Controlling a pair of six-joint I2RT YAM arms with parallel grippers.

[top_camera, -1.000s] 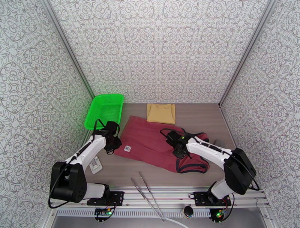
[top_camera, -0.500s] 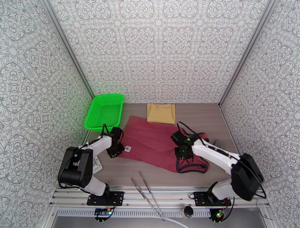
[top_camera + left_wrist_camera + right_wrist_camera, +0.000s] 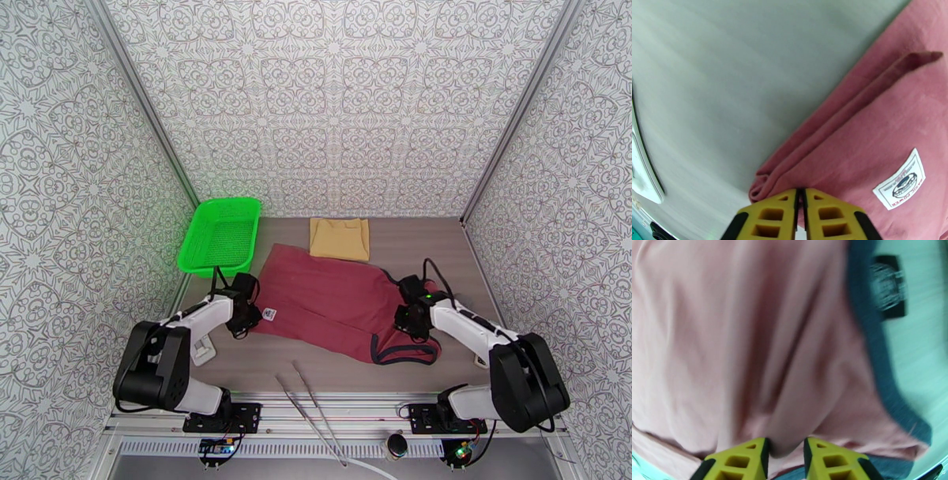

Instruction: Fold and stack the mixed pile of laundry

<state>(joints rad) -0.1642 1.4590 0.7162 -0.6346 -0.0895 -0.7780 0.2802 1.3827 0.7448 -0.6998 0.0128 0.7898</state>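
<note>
The tank top (image 3: pixel 328 300) lies spread on the surface (image 3: pixel 253 359), with the tan cloth (image 3: pixel 340 238) folded behind it. The right gripper (image 3: pixel 786 447), pinching a fold, has moved rightward over the strap end. The left gripper (image 3: pixel 801 192), closed, has dropped to the hem corner. It doesn't look flat enough to fold.

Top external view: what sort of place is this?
Probably a lab test booth: patterned wall panels box in the table, a metal rail runs along its near edge, and a maroon tank top lies spread out.
</note>
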